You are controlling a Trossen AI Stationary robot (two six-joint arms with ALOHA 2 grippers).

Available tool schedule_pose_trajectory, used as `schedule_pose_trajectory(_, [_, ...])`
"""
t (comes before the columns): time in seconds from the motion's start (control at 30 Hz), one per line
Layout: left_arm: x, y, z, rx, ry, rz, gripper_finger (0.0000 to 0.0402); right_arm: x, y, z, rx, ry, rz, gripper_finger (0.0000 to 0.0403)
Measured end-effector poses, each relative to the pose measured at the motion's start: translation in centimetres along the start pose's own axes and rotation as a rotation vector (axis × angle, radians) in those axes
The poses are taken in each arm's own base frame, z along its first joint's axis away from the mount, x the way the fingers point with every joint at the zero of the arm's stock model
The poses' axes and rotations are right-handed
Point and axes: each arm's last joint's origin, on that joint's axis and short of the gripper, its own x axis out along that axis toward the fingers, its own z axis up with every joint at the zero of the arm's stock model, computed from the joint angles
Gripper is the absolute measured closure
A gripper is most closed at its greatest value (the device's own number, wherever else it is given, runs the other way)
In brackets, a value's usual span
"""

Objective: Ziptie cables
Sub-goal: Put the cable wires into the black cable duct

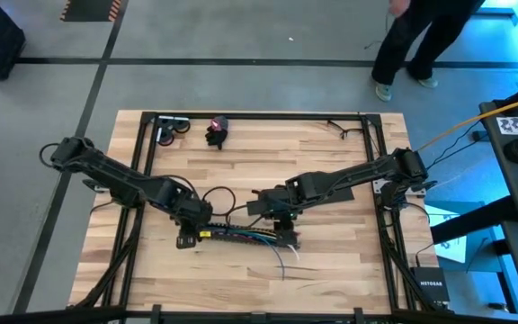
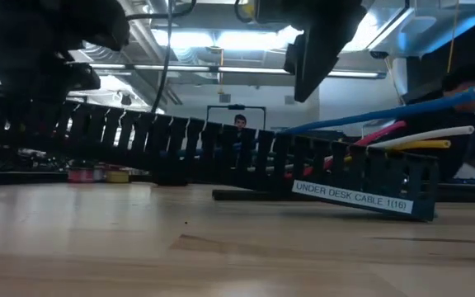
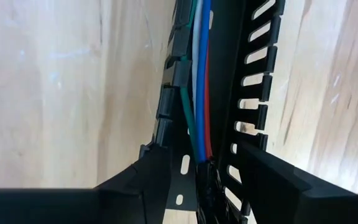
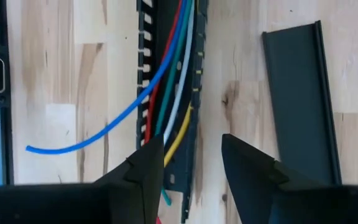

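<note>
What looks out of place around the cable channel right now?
The blue cable has escaped the slotted channel, sticking out over its open top edge above the table, while the other cables run inside. In the low view the channel sits tilted, one end raised. The flat cover lies apart.

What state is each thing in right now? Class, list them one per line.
Cables: lying inside the slotted channel, not tied; blue one strays out over the table.
Slotted channel: uncovered, one end raised off the table.
Flat cover: off, lying beside the channel.
Left hand: closed on the channel, holding its raised end.
Right hand: open, above the channel's edge.
</note>
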Motion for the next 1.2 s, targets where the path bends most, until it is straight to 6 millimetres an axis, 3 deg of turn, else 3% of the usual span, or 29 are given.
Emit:
schedule_pose_trajectory(0.37, [0.7, 0.3, -0.3, -0.015, 0.002, -0.046, 0.0165, 0.0, 0.0, 0.2, 0.020, -0.016, 0.005, 0.0248])
schedule_pose_trajectory(0.67, [-0.8, 0.5, -0.8, 0.086, -0.067, -0.029, 0.0164, 0.0, 0.4, 0.4, 0.024, -0.038, 0.032, 0.0248])
schedule_pose_trajectory(0.77, [-0.8, 0.5, -0.7, 0.116, -0.078, -0.007, 0.0174, 0.0, 0.4, 0.5, 0.021, -0.052, 0.036, 0.0248])
schedule_pose_trajectory(1.03, [-0.8, 0.7, -0.6, 0.154, -0.085, 0.002, 0.0275, 0.0, 0.4, 0.5, 0.020, -0.055, 0.036, 0.0248])
schedule_pose_trajectory(1.2, [-0.8, 0.7, -0.6, 0.122, -0.084, -0.001, 0.0270, 0.0, 0.5, 0.5, 0.035, -0.052, 0.051, 0.0248])
